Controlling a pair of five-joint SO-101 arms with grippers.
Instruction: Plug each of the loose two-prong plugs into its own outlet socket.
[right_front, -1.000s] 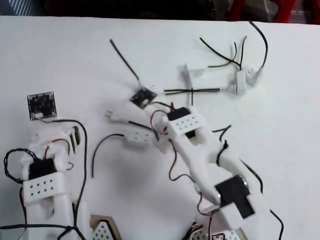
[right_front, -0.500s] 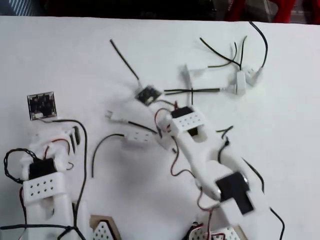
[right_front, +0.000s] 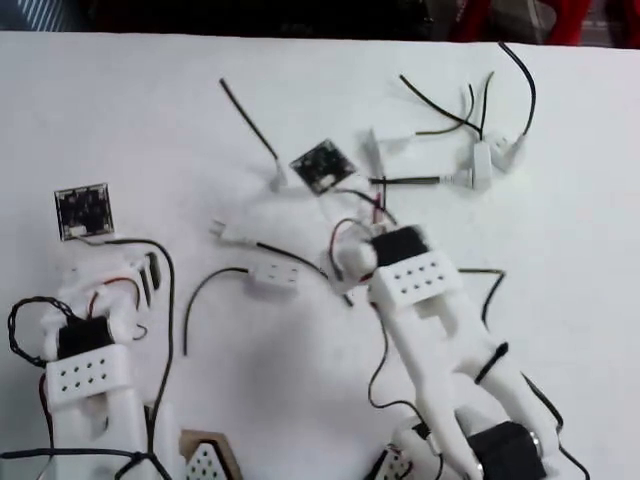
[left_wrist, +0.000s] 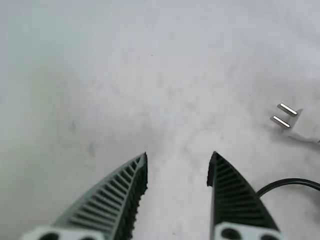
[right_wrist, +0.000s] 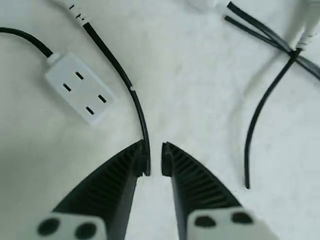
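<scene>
- The white two-prong plug (right_front: 228, 233) lay on the white table (right_front: 120, 120) between the two arms. Its long axis ran roughly left to right, and its metal prongs (left_wrist: 284, 116) pointed left.
- The white rectangular outlet socket (right_front: 276, 275) lay just near and right of the plug, close to it but not touching. Its slots faced up and its long axis also ran roughly left to right.
- The right gripper (right_wrist: 155, 150) sat right of the socket. Its dark ribbed fingers were parted by only a narrow slit and grasped nothing.
- The plug's thin black cable (right_wrist: 125, 75) ran from the plug body to those fingertips and touched the inner edge of one finger.
- The left gripper (left_wrist: 177, 157) hung released over bare table, left of the plug, with its fingers well apart. The prongs lay off to one side of its line.
- Neither arm looked clearly nearer the plug.
- The prongs faced away from the socket, so the plug would likely need lifting and turning before going down into the slots. The right gripper, lined up along the cable, seemed the better placed.
</scene>
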